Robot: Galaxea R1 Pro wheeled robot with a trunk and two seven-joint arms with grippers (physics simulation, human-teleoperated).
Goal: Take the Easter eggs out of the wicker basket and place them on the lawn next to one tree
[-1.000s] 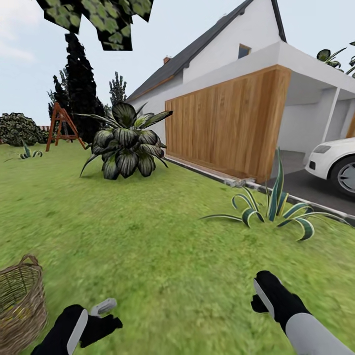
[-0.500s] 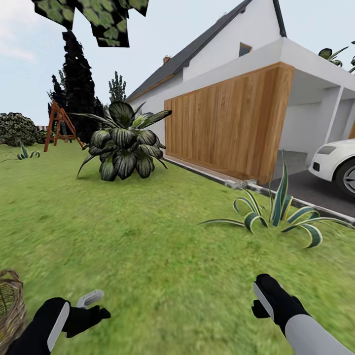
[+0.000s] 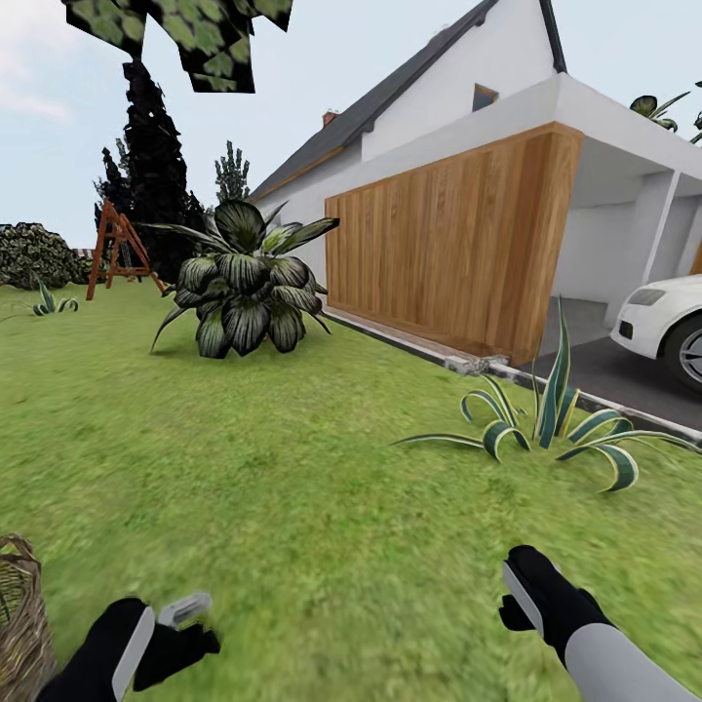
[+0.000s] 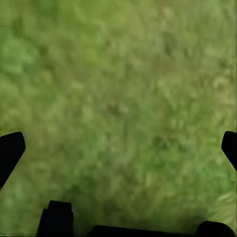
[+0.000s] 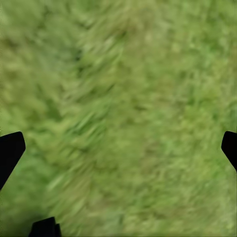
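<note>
Basket: wicker basket (image 3: 18, 609) sits at the head view's 8 o'clock edge, farther out than a second ago, as the robot has moved forward.
Eggs: likely inside, unseen.
Left gripper (image 3: 185, 624): jaws spread, empty, over lawn (image 3: 292, 487).
Right gripper (image 3: 517, 595): jaws apart, empty.
Meaning: basket unapproached; no egg taken.
</note>
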